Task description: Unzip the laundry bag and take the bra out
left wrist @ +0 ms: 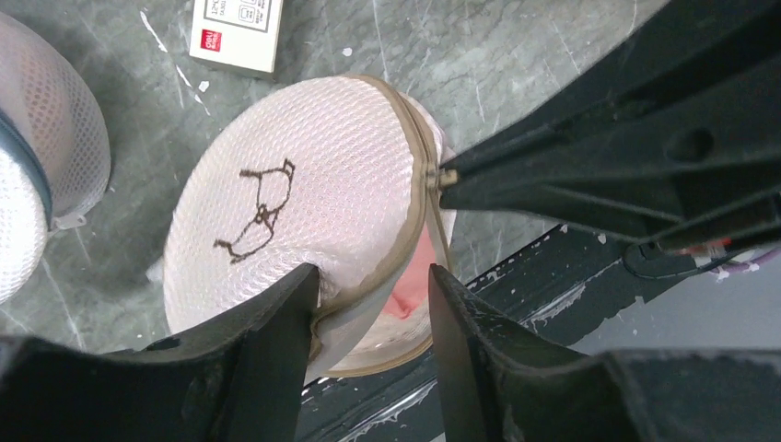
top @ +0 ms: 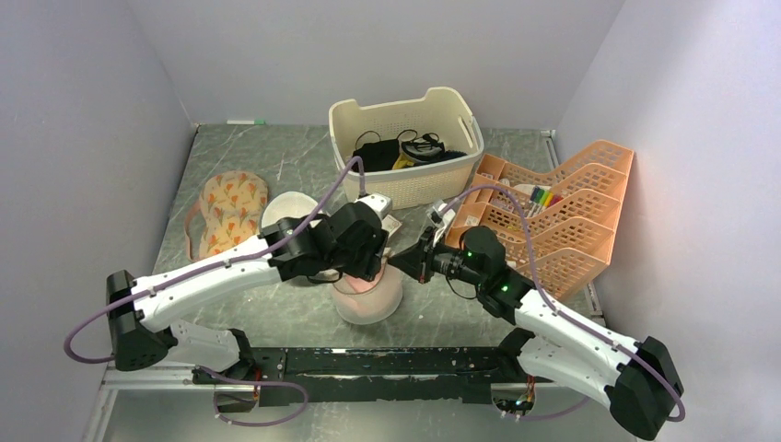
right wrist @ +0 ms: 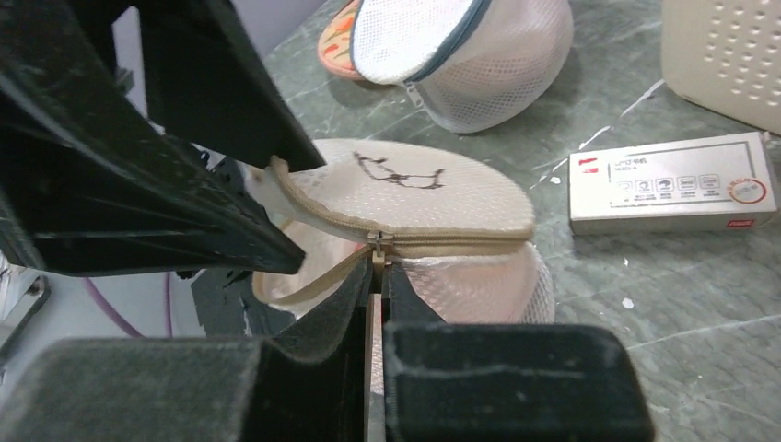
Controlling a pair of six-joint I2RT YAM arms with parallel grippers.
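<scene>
Right wrist: right end effector (right wrist: 378, 269) clamped on zipper pull (right wrist: 376, 244) of laundry bag (right wrist: 433, 198).
Left end effector (left wrist: 371, 272): jaws apart, straddling bag's unzipped rim.
Bag: near edge of surface (right wrist: 645, 276).

A lab test booth: plain white panel walls (top: 110, 138) box in a grey marble-patterned worktop (top: 276, 157), with two white-and-black robot arms (top: 212, 276) bolted to a black rail (top: 387, 361) along the frame's bottom edge.

Laundry bag (left wrist: 304, 184) sits by the near edge of the table (top: 258, 157). I see a round white-mesh drum, its beige flat face tilted up, with a black glasses-like mark. The zip is partly open and the pink bra (left wrist: 410, 290) shows in the gap. The right claw (right wrist: 378, 276) pinches the zip pull (right wrist: 376, 244).
</scene>
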